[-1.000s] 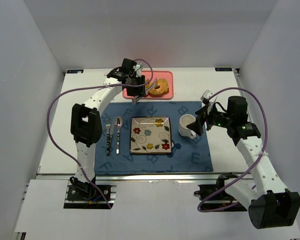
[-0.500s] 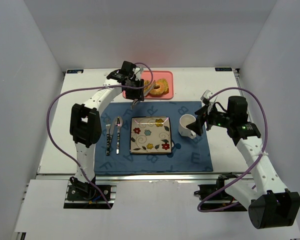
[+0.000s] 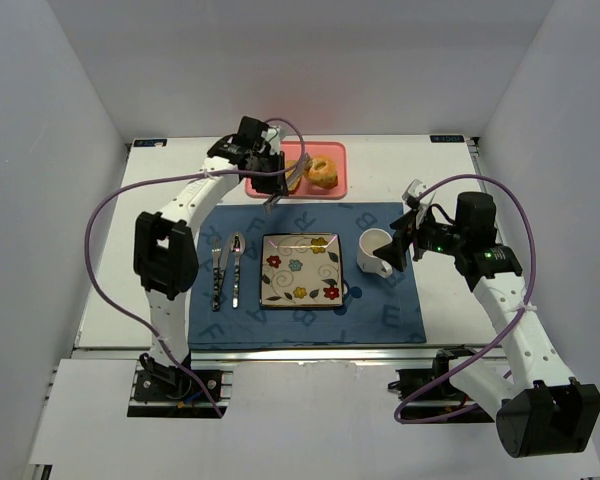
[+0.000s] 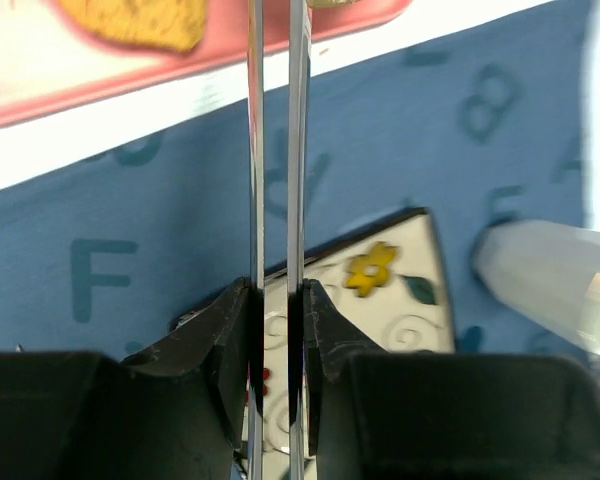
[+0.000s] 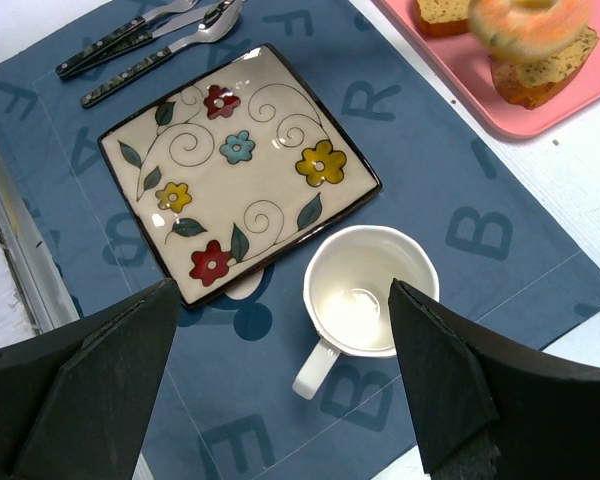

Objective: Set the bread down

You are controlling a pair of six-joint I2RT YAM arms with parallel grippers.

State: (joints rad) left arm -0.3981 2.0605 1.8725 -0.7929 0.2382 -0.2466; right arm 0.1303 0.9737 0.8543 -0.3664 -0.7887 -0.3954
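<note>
We find the bread (image 3: 321, 171) on the pink tray (image 3: 332, 190), which sits on the white table (image 3: 440, 170) just past the far edge of the blue lettered placemat (image 3: 380, 310). In the right wrist view a glazed ring (image 5: 528, 15) shows blurred above a wedge slice (image 5: 545, 78), with a second wedge (image 5: 445, 10) beside it, all over the tray. We cannot tell whether the ring rests on the slice or hangs clear of it.

The left gripper (image 4: 276, 300) is over the near left part of the tray. Its fingers (image 4: 225, 330) are clenched on a pair of metal tongs (image 4: 299, 150), whose two thin arms run close and nearly parallel with a narrow slit between them. In the top view the tongs reach the left side of the bread. Their tips lie outside the left wrist view, so we cannot tell whether they pinch a piece.

The right gripper (image 5: 280, 290) hangs over the right part of the placemat, its own fingers spread wide and grasping nothing, with a white mug (image 5: 368, 290) below and between them. The mug stands upright, just beside the square floral plate (image 3: 300, 270) at the middle of the placemat. To the plate's left a fork (image 3: 217, 272) and a spoon (image 3: 237, 268) lie side by side.
</note>
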